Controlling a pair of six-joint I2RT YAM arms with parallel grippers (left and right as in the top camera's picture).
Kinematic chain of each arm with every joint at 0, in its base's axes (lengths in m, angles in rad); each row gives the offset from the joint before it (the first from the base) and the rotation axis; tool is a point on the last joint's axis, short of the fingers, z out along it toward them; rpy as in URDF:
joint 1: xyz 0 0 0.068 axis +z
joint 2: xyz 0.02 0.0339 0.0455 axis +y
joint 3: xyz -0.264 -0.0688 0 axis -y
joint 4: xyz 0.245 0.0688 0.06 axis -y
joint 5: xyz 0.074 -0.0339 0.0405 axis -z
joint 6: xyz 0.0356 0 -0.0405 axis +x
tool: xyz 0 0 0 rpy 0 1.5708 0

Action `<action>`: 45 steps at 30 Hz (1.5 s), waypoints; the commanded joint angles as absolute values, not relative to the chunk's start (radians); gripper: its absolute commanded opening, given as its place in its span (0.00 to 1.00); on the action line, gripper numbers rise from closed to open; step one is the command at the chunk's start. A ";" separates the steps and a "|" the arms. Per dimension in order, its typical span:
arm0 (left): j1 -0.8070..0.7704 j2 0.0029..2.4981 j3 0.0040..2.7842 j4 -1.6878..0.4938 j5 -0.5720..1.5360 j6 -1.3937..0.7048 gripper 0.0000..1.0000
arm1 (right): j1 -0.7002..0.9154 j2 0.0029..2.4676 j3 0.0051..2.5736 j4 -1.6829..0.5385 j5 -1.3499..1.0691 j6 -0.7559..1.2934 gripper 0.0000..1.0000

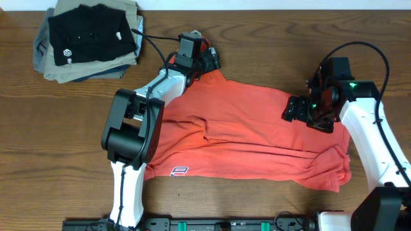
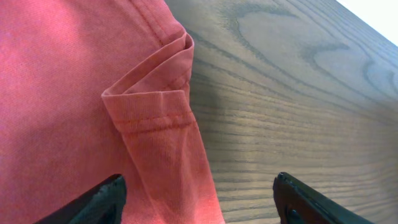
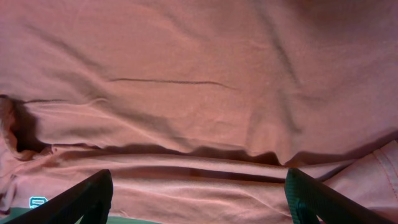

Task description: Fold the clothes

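Observation:
The clothes are a coral-red T-shirt (image 1: 250, 138) lying spread and wrinkled across the middle of the table, with a bit of white print (image 1: 179, 171) at its front left edge. My left gripper (image 1: 207, 61) is at the shirt's far left corner. In the left wrist view it (image 2: 199, 205) stands open, one finger (image 2: 99, 202) over the cloth and the other (image 2: 311, 205) over bare wood, straddling a folded-over hemmed corner (image 2: 155, 112). My right gripper (image 1: 290, 110) hovers open over the shirt's right part; its fingers (image 3: 81, 199) frame only rumpled red fabric (image 3: 199, 93).
A stack of folded garments topped by a black shirt with a small white logo (image 1: 90, 35) sits at the far left corner. A black cable (image 1: 154, 40) runs from there toward the left wrist. Bare wood table (image 1: 58, 141) surrounds the shirt.

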State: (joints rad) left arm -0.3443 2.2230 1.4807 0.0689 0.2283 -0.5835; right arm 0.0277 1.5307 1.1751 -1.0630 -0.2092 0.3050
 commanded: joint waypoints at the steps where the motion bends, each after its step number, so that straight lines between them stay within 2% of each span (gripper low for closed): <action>1: -0.347 2.249 1.483 0.060 0.216 -0.588 0.72 | 0.037 1.530 1.168 -1.066 -0.206 0.290 0.87; 17: -0.347 2.248 1.483 -0.028 0.170 -0.588 0.72 | 0.037 1.530 1.168 -1.066 -0.206 0.290 0.87; 20: -0.347 2.249 1.483 -0.025 0.171 -0.588 0.65 | 0.037 1.530 1.168 -1.066 -0.206 0.290 0.87; 23: -0.347 2.249 1.483 -0.016 0.171 -0.577 0.63 | 0.037 1.530 1.168 -1.066 -0.206 0.290 0.87; 32: -0.347 2.249 1.483 0.001 0.171 -0.574 0.22 | 0.037 1.530 1.168 -1.065 -0.206 0.290 0.87; 34: -0.347 2.248 1.483 0.003 0.171 -0.573 0.19 | 0.037 1.530 1.168 -1.065 -0.206 0.290 0.87; 38: -0.347 2.249 1.483 0.004 0.171 -0.573 0.20 | 0.037 1.530 1.168 -1.066 -0.206 0.290 0.87; 40: -0.347 2.249 1.483 0.002 0.171 -0.573 0.45 | 0.038 1.530 1.168 -1.066 -0.206 0.290 0.87; 45: -0.347 2.249 1.483 -0.031 0.171 -0.572 0.46 | 0.038 1.530 1.168 -1.060 -0.206 0.290 0.86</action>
State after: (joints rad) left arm -0.3473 2.2238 1.4807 -0.0128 0.1791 -0.5766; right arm 0.0277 1.5307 1.1748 -1.0622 -0.2092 0.3023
